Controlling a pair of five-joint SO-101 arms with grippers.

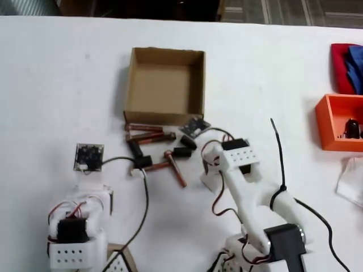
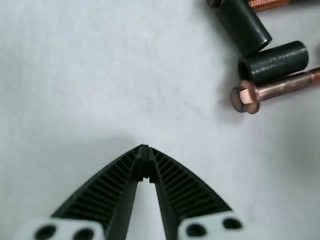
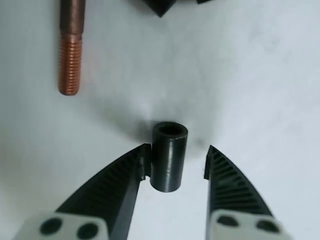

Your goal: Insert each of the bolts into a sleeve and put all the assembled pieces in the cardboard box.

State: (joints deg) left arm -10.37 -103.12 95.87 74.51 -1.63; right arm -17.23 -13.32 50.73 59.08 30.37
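While my right end effector (image 3: pixel 177 152) stands released around a black sleeve (image 3: pixel 169 157), one finger (image 3: pixel 125 180) touches the sleeve's side and the other stands just off it. The sleeve's long axis runs in line with my fingers, its open bore turned away from my wrist. Near it lies a copper bolt (image 3: pixel 70 45), roughly parallel to it, threaded end toward my end effector.

My left end effector (image 2: pixel 144 155) is clenched on nothing, tips meeting over the white surface (image 2: pixel 100 75). Off to one side lie two further sleeves (image 2: pixel 272 60) and a second bolt (image 2: pixel 280 85), its head pointing back toward the open surface.

From above, the cardboard box (image 1: pixel 131 85) sits open-topped in the upper middle of the frame. The loose parts lie scattered just below it, two bolts nearest it (image 1: pixel 150 136) lying almost left to right. A small dark board (image 1: pixel 89 157) sits at left, too small for me to read.
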